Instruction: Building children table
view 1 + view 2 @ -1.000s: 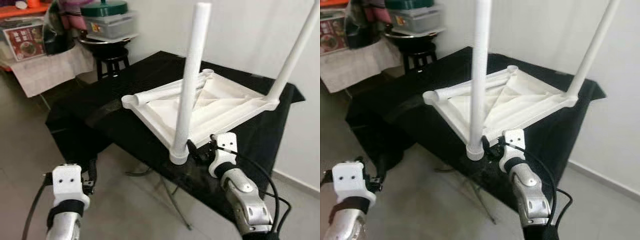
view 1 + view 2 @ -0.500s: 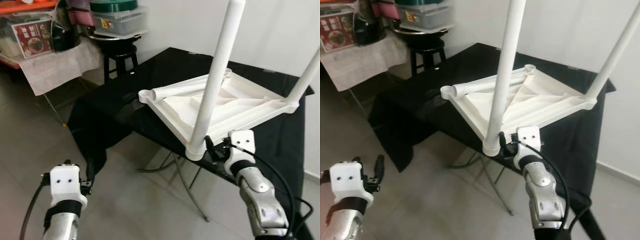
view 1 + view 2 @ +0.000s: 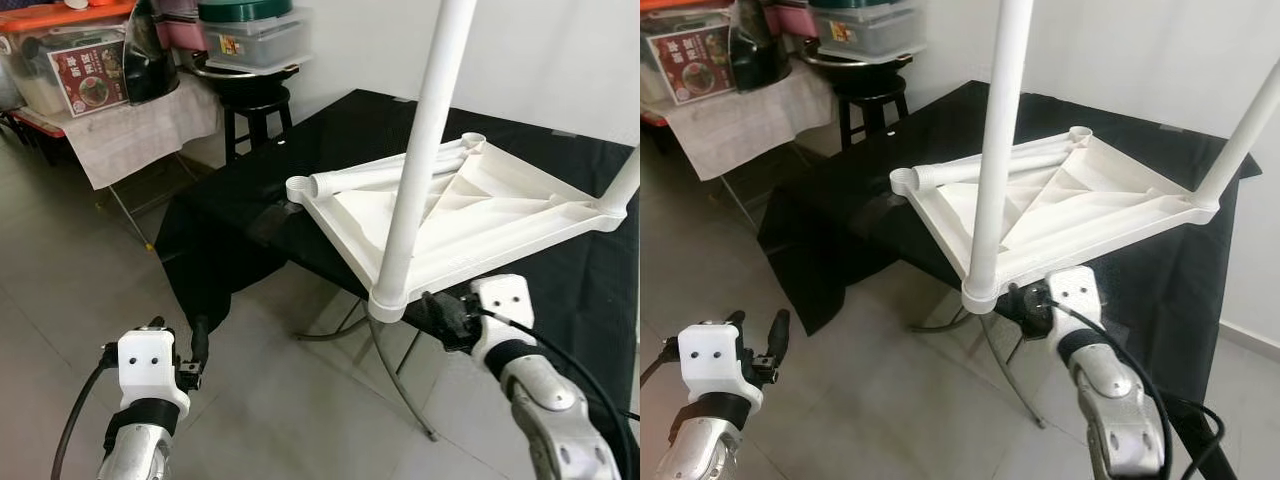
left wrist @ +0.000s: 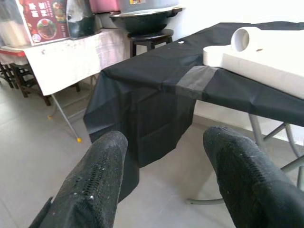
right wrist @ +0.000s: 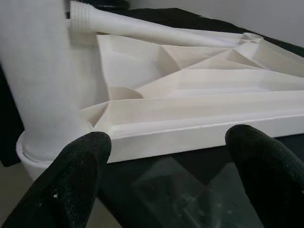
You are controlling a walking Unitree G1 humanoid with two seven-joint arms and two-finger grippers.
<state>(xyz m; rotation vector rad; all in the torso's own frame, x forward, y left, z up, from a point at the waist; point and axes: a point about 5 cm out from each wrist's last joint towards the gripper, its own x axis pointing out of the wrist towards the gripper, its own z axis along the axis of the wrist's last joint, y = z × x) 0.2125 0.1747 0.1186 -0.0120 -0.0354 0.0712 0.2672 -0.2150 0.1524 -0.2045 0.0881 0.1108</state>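
**White plastic tabletop lay upside down on the black-draped surface**

White plastic made up the children's tabletop (image 3: 470, 215), which lay upside down on the surface (image 3: 300, 160), itself covered by a black cloth that hung down over the near corner. Two legs already stood in its corner sockets: the near leg (image 3: 420, 160) rose at the corner closest to the robot, and the far leg (image 3: 1240, 135) rose at the right-hand corner. A loose leg (image 3: 385, 178) lay flat along the tabletop's far-left edge, its open end at the left corner.

The right tool (image 3: 440, 315) sat just below and beside the base of the near leg, at the edge of the surface. In the right wrist view its fingers (image 5: 78, 175) were spread wide, with the tabletop's rim and the near leg's socket between and beyond them; they touched nothing.

The left tool (image 3: 198, 340) was held high over the tiled floor (image 3: 70, 270), well apart from the surface, its fingers (image 4: 95, 185) likewise spread and empty.

Behind, to the left, a black stool (image 3: 255, 105) carried a dark pot, and a cloth-covered side table (image 3: 140, 125) held plastic boxes.
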